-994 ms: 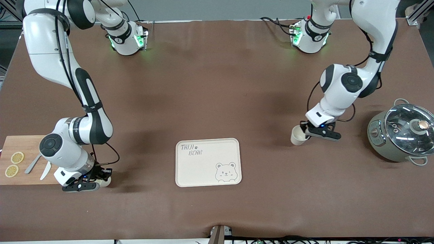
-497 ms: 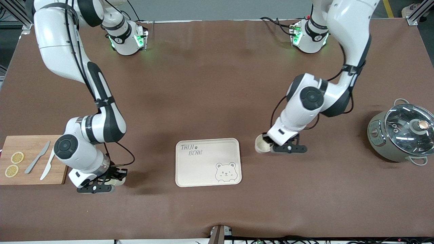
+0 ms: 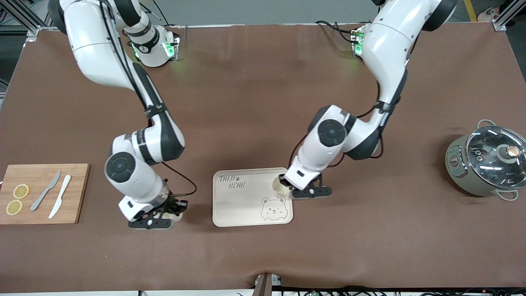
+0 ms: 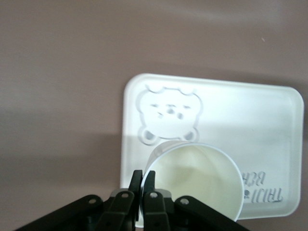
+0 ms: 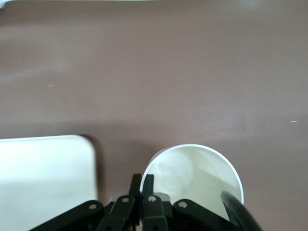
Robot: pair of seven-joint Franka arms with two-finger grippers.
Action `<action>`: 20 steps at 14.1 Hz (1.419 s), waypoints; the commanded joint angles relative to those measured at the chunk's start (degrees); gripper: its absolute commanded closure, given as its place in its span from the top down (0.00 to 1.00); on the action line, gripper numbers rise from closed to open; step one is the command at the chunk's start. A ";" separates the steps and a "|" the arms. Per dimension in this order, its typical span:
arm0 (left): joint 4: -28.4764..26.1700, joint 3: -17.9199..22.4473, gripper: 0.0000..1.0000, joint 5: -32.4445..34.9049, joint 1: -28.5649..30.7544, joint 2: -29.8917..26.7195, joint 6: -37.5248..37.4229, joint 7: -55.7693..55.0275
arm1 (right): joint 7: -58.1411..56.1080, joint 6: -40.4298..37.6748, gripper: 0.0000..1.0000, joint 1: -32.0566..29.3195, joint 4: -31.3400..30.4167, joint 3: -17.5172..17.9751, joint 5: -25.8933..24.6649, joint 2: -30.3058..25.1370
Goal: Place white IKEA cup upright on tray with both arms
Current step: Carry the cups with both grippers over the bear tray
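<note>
Left pincer [image 3: 289, 190] over the corner of the cream rectangular tray [image 3: 242, 205] toward the left arm's end of the surface, above the printed bear face; fingers [image 4: 144, 188] pinched narrow on the rim of a white upright cup [image 3: 280, 188], mouth up, carried over the tray just beside its rim. In the left wrist view, cup [image 4: 197, 180] overlapping the tray [image 4: 250, 120] between the bear outline and the "TAIJI BEAR" lettering; contact with the tray floor not discernible.

Right pincer [image 3: 172, 211] low over the brown cloth-covered surface [image 3: 263, 102], between the tray and the wooden cutting board [image 3: 80, 193]; fingers [image 5: 142, 185] closed narrow on the rim of a second white cup [image 3: 176, 212], likewise mouth up. In the right wrist view, second cup [image 5: 195, 175] over bare brown surface, just beside a rounded tray corner [image 5: 48, 168] but apart from it.

On the cutting board: two lemon slices [image 3: 17, 198], a grey knife [image 3: 45, 196], a white knife [image 3: 60, 201]. Toward the left arm's end of the surface, well apart from the tray: a grey-green pot with a glass lid [image 3: 489, 162].
</note>
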 commanded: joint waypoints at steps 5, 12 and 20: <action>4.33 3.92 0.00 -0.30 -5.84 4.78 2.93 -0.52 | 13.39 -0.83 0.00 7.84 9.86 -0.78 -2.89 7.10; 3.36 3.83 0.00 0.40 -6.10 5.84 2.93 -0.08 | 16.93 -0.66 0.00 12.50 11.45 -2.80 -3.78 10.62; 2.83 3.83 0.91 1.11 -5.49 6.19 2.93 0.27 | 18.95 -0.48 0.00 13.91 11.18 -2.71 -3.69 12.11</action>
